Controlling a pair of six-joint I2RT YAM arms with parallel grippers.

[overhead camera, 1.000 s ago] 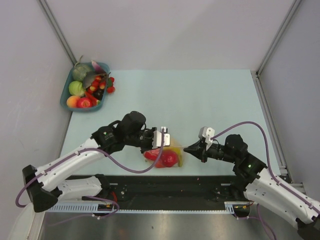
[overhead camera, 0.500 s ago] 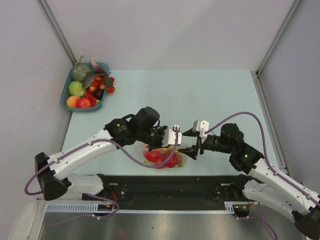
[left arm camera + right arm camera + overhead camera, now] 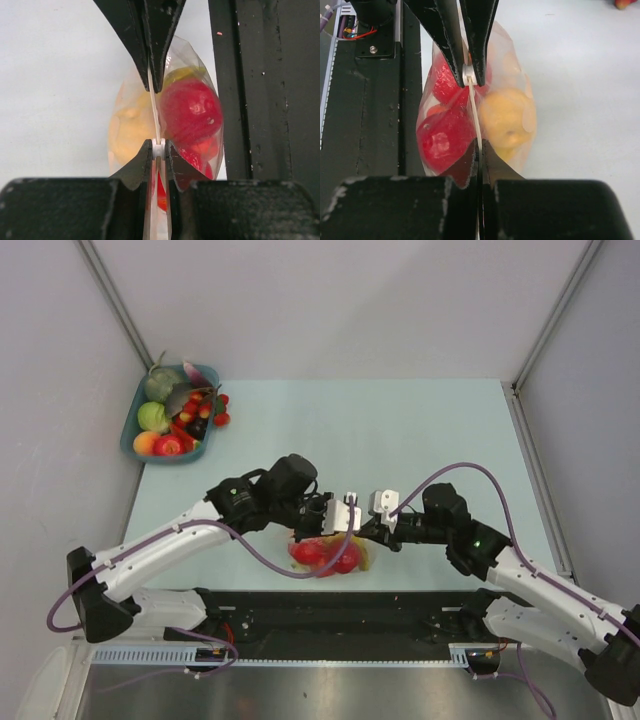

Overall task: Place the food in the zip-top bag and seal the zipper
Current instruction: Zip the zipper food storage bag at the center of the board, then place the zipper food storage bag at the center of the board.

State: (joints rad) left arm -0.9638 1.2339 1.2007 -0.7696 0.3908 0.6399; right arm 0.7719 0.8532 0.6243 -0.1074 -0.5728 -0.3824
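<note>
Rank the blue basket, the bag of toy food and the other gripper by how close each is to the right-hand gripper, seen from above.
1. Bag: touching; the right gripper pinches its top strip.
2. Left gripper: just to its left, on the same strip.
3. Blue basket: far off at the back left corner of the table.

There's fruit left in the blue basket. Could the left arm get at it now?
Probably not yet: its fingers are shut on the zipper of the bag. Once released, the way to the basket looks free.
</note>
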